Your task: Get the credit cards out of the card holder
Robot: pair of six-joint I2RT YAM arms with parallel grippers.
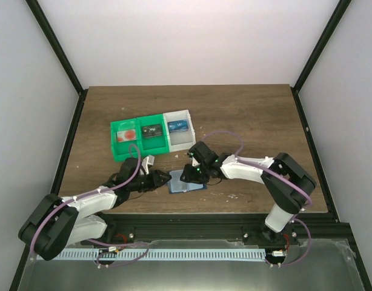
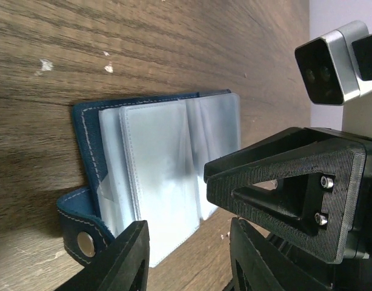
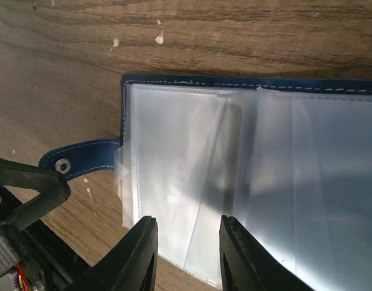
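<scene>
I judge the emptying to be nearly finished. The tray (image 1: 120, 155), in the upper middle of the top view, already has three credit cards, one in each compartment: one with a red spot (image 1: 128, 134), a dark one (image 1: 152, 131) and a blue one (image 1: 178, 126). A fourth I cannot see. The card holder (image 1: 185, 183) lies opened flat in the lower middle, and its clear pockets (image 3: 180, 170) look empty. The left gripper (image 1: 157, 179) hangs just beside its left edge and the right gripper (image 1: 192, 174) over its leaves. Both are partly open and hold nothing. The next move calls for lifting one thin leaf to look for a remaining card, which needs a light pinch at the edge.

The table (image 1: 246, 115) is brown wood with strong grain and pale specks. The tray is hard plastic, two parts green and one white. The holder is blue and leather-like, with pale stitching. The pockets are soft, glossy and a little wrinkled. The cards are thin stiff rectangles. A small round metal stud (image 3: 63, 165) sits on the strap (image 3: 89, 151).
</scene>
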